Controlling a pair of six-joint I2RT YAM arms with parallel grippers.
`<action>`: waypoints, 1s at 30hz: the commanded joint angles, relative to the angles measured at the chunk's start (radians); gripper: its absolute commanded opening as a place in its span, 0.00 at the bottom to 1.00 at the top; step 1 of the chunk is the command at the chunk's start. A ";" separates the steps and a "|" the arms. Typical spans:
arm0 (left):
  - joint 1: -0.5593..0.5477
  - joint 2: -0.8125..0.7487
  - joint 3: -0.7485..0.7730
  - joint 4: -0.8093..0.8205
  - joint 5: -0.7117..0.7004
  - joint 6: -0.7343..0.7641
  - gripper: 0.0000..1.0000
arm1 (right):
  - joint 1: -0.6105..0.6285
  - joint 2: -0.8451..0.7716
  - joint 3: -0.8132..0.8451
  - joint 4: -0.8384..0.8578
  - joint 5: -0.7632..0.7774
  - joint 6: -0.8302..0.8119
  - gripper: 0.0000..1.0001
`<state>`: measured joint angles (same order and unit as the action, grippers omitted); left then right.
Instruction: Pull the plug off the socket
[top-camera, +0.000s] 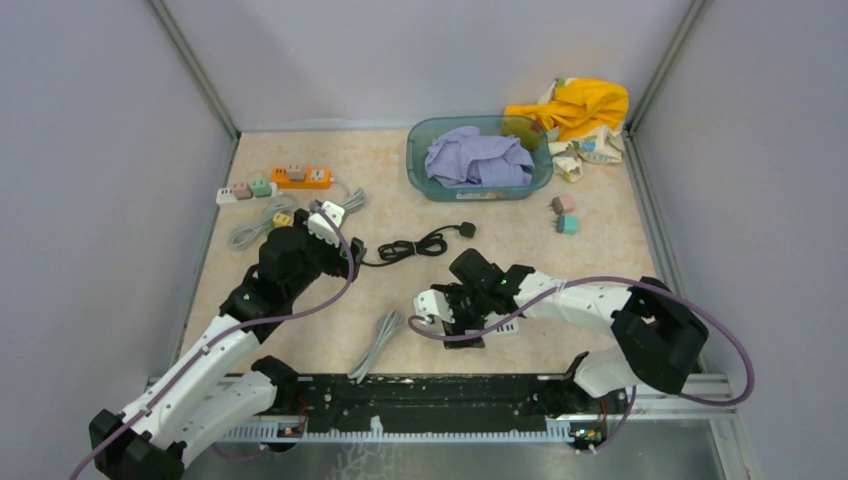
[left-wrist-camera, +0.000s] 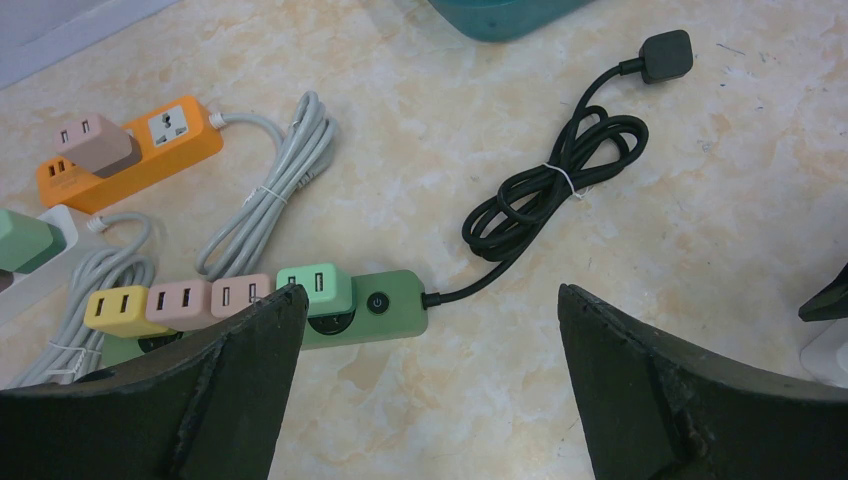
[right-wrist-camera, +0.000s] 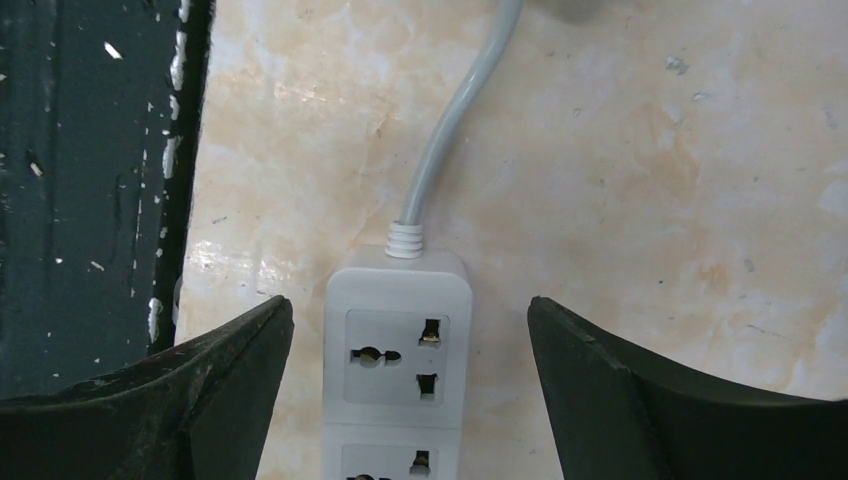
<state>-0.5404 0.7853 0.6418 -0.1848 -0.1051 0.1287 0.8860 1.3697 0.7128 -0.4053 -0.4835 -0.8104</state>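
Note:
A green power strip (left-wrist-camera: 385, 305) lies on the table with a row of cube plugs in it: a green plug (left-wrist-camera: 318, 288), two pink ones (left-wrist-camera: 240, 295) and a yellow one (left-wrist-camera: 118, 308). My left gripper (left-wrist-camera: 430, 292) hovers open well above and to the right of the strip's switch end, with nothing between its fingers. In the top view, it (top-camera: 330, 228) covers most of that strip. My right gripper (right-wrist-camera: 410, 300) is open astride a white power strip (right-wrist-camera: 400, 350) whose visible sockets are empty. There is a gap on each side of it.
An orange strip (top-camera: 300, 177) and a white strip (top-camera: 245, 190), both with plugs in them, lie at the back left beside grey cords. A coiled black cord (top-camera: 420, 245) runs from the green strip. A teal basin (top-camera: 480, 185) with cloth, yellow cloth (top-camera: 580, 105) and two loose cubes (top-camera: 565, 213) are at the back right.

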 joint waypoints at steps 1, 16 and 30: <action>0.010 -0.014 -0.011 0.004 -0.004 0.011 1.00 | 0.041 0.048 0.015 0.037 0.103 0.019 0.84; 0.010 -0.023 -0.014 0.005 0.001 0.014 1.00 | 0.054 0.070 0.051 0.033 0.193 0.048 0.25; 0.012 -0.017 -0.014 0.008 0.011 0.014 1.00 | -0.235 -0.166 0.075 -0.061 0.076 -0.003 0.00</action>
<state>-0.5354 0.7757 0.6361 -0.1848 -0.1043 0.1318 0.7277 1.2865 0.7296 -0.4644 -0.3691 -0.7937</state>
